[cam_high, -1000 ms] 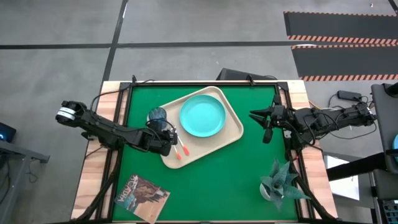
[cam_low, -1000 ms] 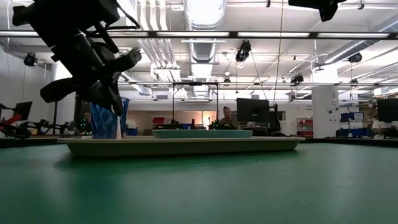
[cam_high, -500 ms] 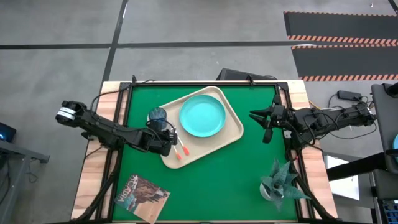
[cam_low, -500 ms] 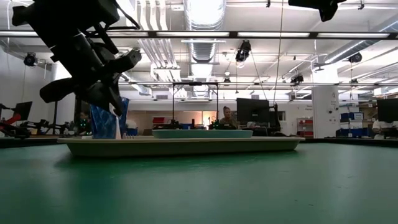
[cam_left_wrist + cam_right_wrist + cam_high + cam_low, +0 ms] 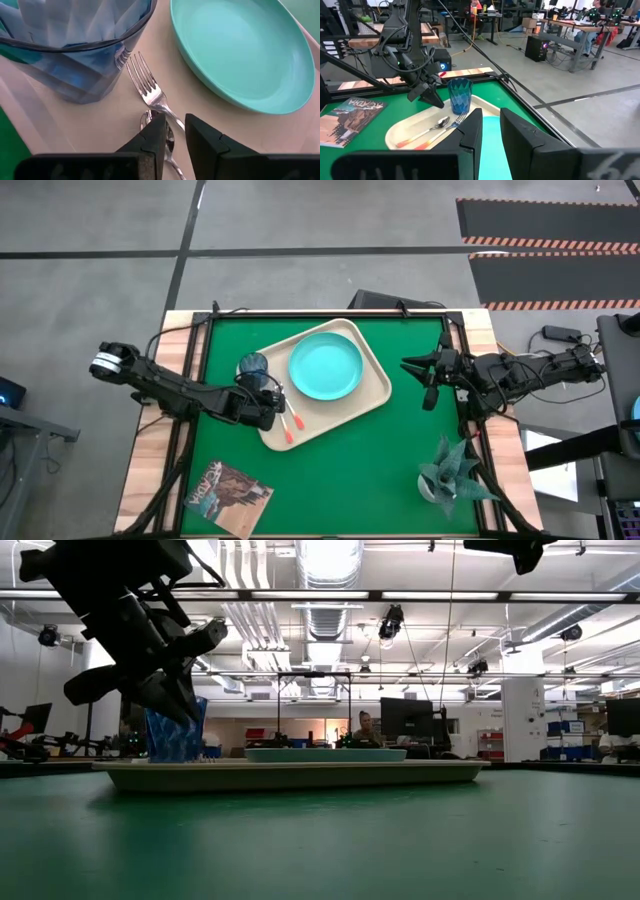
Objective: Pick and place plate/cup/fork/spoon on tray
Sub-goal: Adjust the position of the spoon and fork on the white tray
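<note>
The beige tray (image 5: 372,396) lies at an angle on the green mat. On it are the turquoise plate (image 5: 325,367), the blue cup (image 5: 252,365), and the fork (image 5: 145,84) and spoon (image 5: 432,128) side by side, with their red handles toward the tray's near corner. My left gripper (image 5: 274,398) hovers open just over the spoon's bowl (image 5: 169,141), between the cup and the plate, and touches nothing. My right gripper (image 5: 429,380) waits open in the air over the table's right side, with nothing between its fingers (image 5: 470,131).
A magazine (image 5: 228,492) lies at the near left of the mat. A potted plant (image 5: 450,470) stands at the near right corner. The mat between the tray and the near edge is bare. The room beyond the table holds desks and equipment.
My left gripper has opened in place and let go of the spoon. The spoon had hung slanting below the fingers with its handle end down. It has dropped flat onto the tray beside the fork.
</note>
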